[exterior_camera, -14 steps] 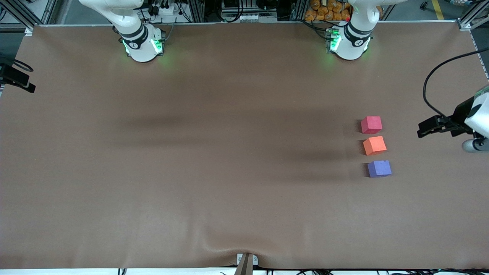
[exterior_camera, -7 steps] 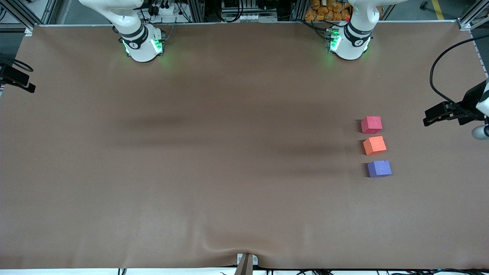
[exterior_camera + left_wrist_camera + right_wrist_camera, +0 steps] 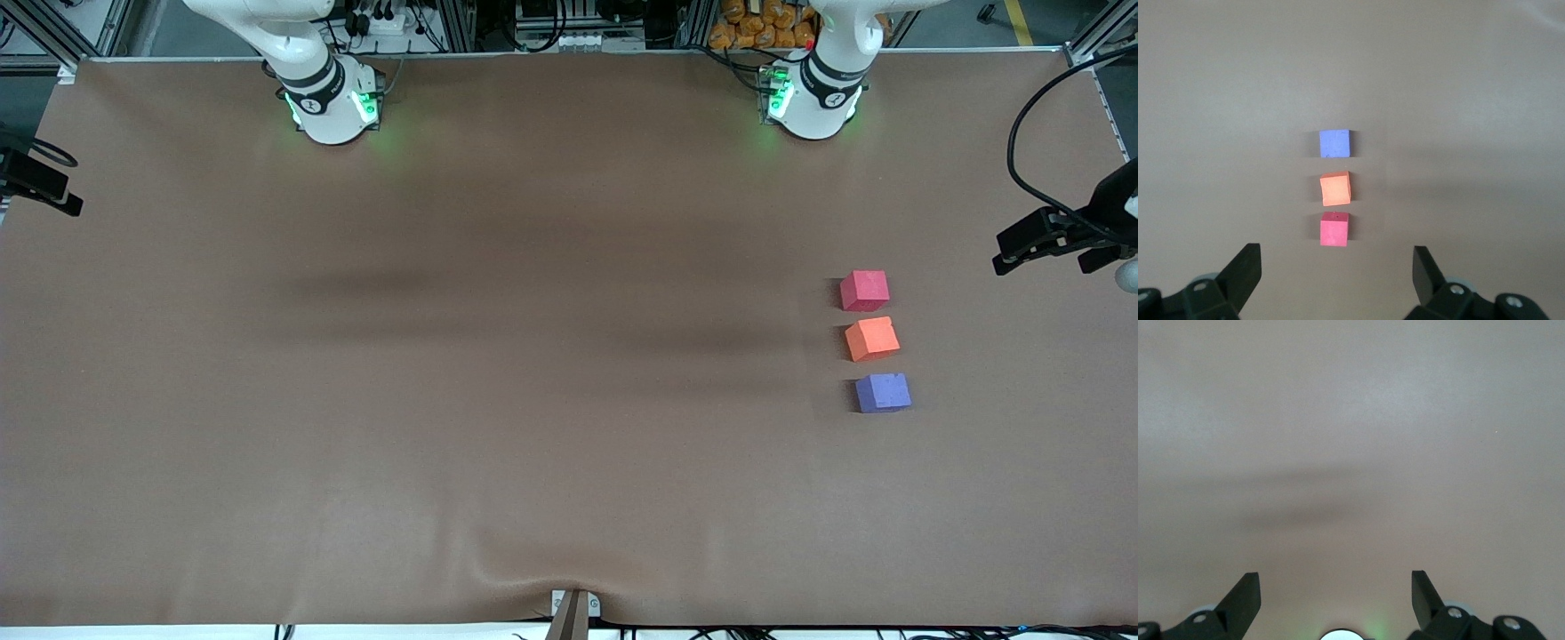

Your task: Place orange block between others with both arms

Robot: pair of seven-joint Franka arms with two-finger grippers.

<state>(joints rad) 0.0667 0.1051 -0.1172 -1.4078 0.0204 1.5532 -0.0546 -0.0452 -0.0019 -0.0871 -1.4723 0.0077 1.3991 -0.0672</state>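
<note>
Right gripper hangs empty, jaws wide, over bare table; that arm waits. Orange block already sits between pinkish-red cube and blue-purple cube, apart from both. Left gripper, released and empty, is up at its end of the table: placement looks done, nothing left but parking.

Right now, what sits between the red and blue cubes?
The orange block sits between the red cube and blue cube, touching neither; front view shows it.

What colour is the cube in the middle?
Orange: the middle cube shows best in the left wrist view.
</note>
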